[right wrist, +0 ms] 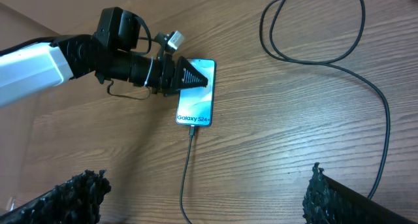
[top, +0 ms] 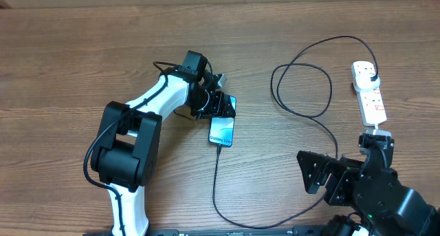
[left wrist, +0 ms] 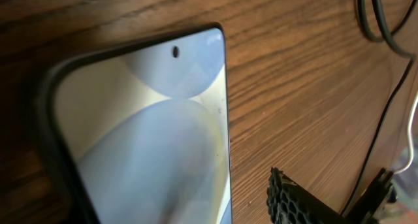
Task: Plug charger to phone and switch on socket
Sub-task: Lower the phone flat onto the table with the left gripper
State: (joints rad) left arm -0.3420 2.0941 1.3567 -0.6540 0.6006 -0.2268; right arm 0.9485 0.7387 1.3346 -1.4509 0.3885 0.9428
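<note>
Our left claw (top: pixel 222 104) hovers over the upper end of the phone (top: pixel 221 131) with its jaws apart. The left wrist view shows one finger (left wrist: pixel 294 201) standing off the phone's right edge with bare wood between them; the other finger is out of frame. The phone lies flat on the counter (top: pixel 82 50), screen lit and facing up, near the middle of the scene.

At the phone's lower end the tip of the charger (top: pixel 214 177) looks seated. The black cable runs towards us, sweeps right, loops once and climbs to the socket (top: pixel 372 102) at the far right, where its plug head (top: pixel 372 76) sits in the top outlet. Our right claw (right wrist: pixel 199 191) hangs high at the near right with its jaws spread wide and nothing between them, a little short of the socket.

We judge the plugging done and the step in hand to be letting go of the phone. To do it well we should lift the left claw straight up, keeping both fingers off the phone's edges. A brush could slide the phone and tug the connector loose. The arm should also stay off the cable. The switch is then left for the right claw. It should come down on the rocker beside the occupied outlet, clear of the plug head, pressing squarely so that the strip does not skid.
</note>
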